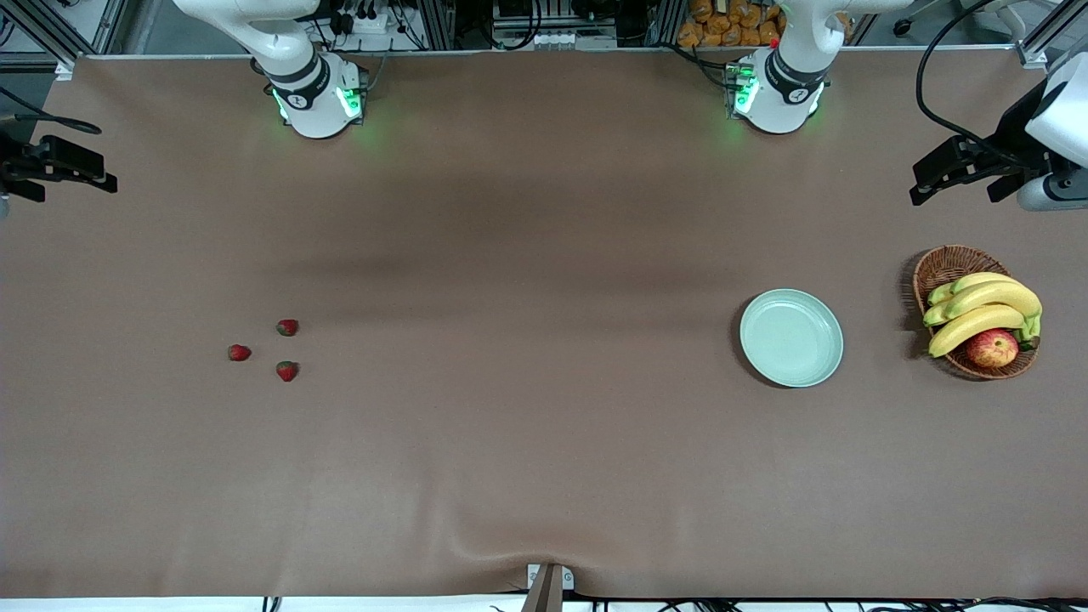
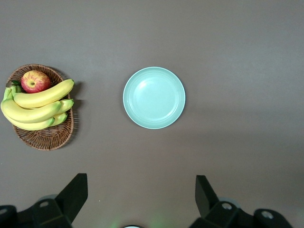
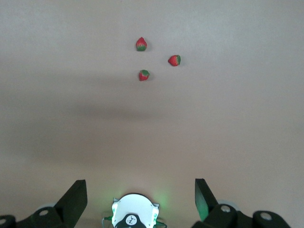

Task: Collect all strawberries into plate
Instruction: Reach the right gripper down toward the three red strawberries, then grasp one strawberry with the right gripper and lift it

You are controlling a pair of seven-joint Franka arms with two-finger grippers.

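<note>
Front view, clock laid on the table w/ 12 toward the arm bases: three strawberries [image 1: 287, 327] sit in a loose triangle at the right arm's end, none touching. Around the cluster's middle, one is at approx 1 o'clock, one at 5 o'clock [image 1: 287, 371], and the third at 9 o'clock [image 1: 240, 352]. The plate [image 1: 791, 337] lies toward the left arm's end, bare, well apart from the berries. Next to it, at approx 3 o'clock, is a wicker basket [image 1: 943, 259] w/ bananas [image 1: 986, 310] and an apple [image 1: 992, 347]. The left claw [image 1: 952, 194] hangs over the table edge at approx 12 o'clock of the basket, nothing in it. The right claw [image 1: 64, 170] hangs over the edge at the right arm's end, at approx 11 o'clock of the berries, also holding nothing. Left wrist view: left claw [image 2: 141, 183] spread wide and empty, w/ the plate [image 2: 154, 97] on the table below, well apart from both fingers. The basket [image 2: 45, 140] is beside the plate, not touching it. Right wrist view: right claw [image 3: 141, 187] spread wide and empty, w/ all three strawberries [image 3: 144, 75] on the table, well apart from its fingers. The arm's base [image 3: 134, 213] shows between the fingers.
</note>
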